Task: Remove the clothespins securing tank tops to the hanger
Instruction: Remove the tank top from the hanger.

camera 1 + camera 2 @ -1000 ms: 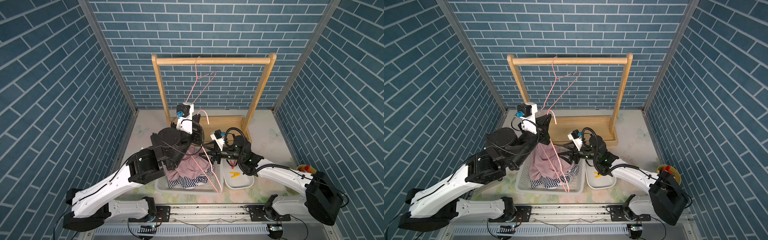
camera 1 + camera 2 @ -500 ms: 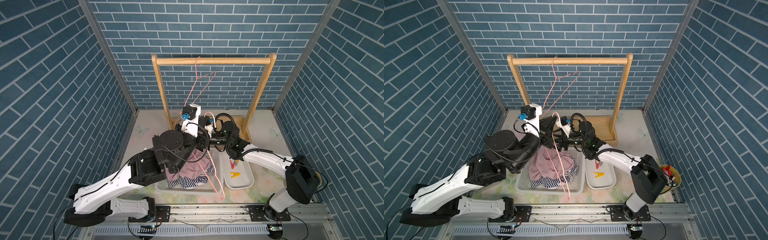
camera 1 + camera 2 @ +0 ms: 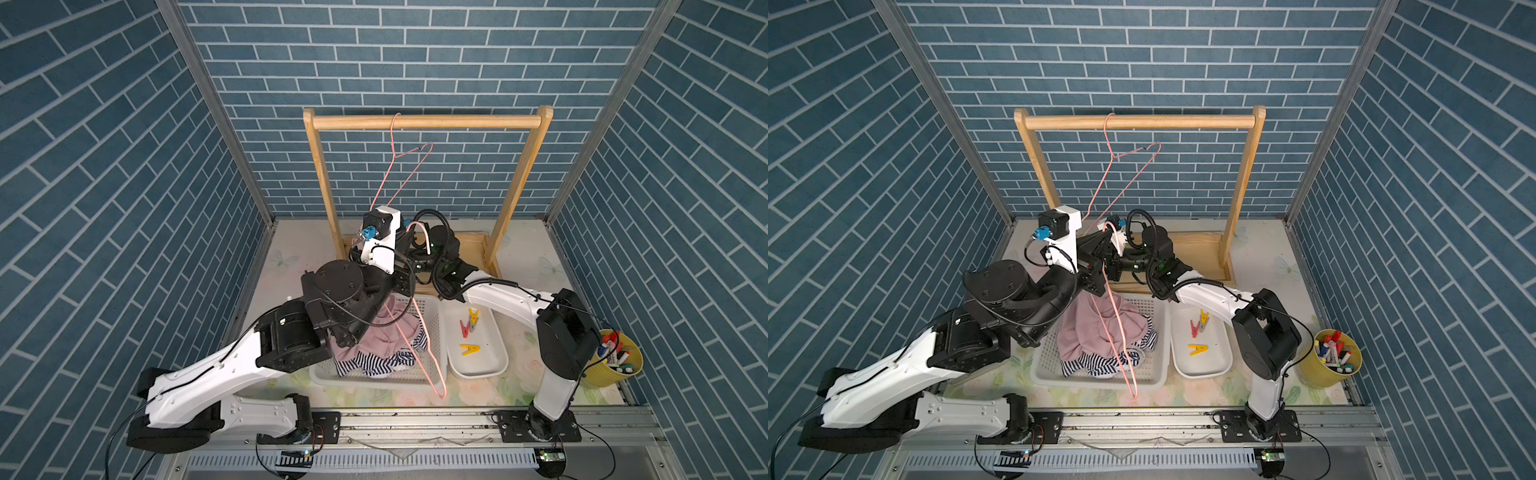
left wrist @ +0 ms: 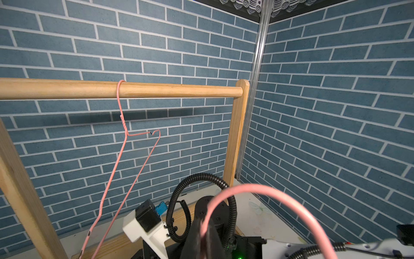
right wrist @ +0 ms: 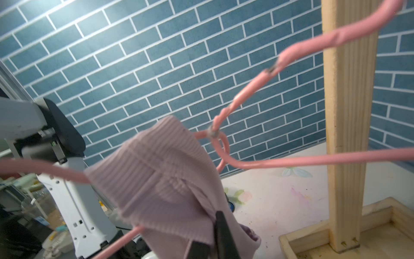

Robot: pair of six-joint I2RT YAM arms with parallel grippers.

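A bent pink wire hanger (image 3: 395,174) (image 3: 1113,174) (image 4: 121,145) hangs from the wooden rod. My left gripper (image 4: 205,237) (image 3: 1100,245) is shut on the hook of a second pink hanger. The pink tank top (image 5: 161,175) (image 3: 386,332) drapes over the hanger wire and down into the basket, on top of the striped tank top (image 3: 374,361) (image 3: 1096,365). My right gripper (image 5: 210,242) (image 3: 1112,262), close beside the left one, is shut on the pink top's fabric. A red clothespin (image 3: 464,328) and two yellow clothespins (image 3: 473,312) (image 3: 469,349) lie in the white tray.
The wooden rack (image 3: 424,121) stands at the back, its post (image 5: 349,134) and base frame near my right gripper. The white mesh basket (image 3: 432,365) sits beside the white tray (image 3: 494,365). A yellow cup of markers (image 3: 615,365) stands at the right edge.
My right arm swung up and back from over the basket to the hanger beside the left gripper, and its jaws closed on the pink top. The left arm shifted slightly, still holding the second hanger.
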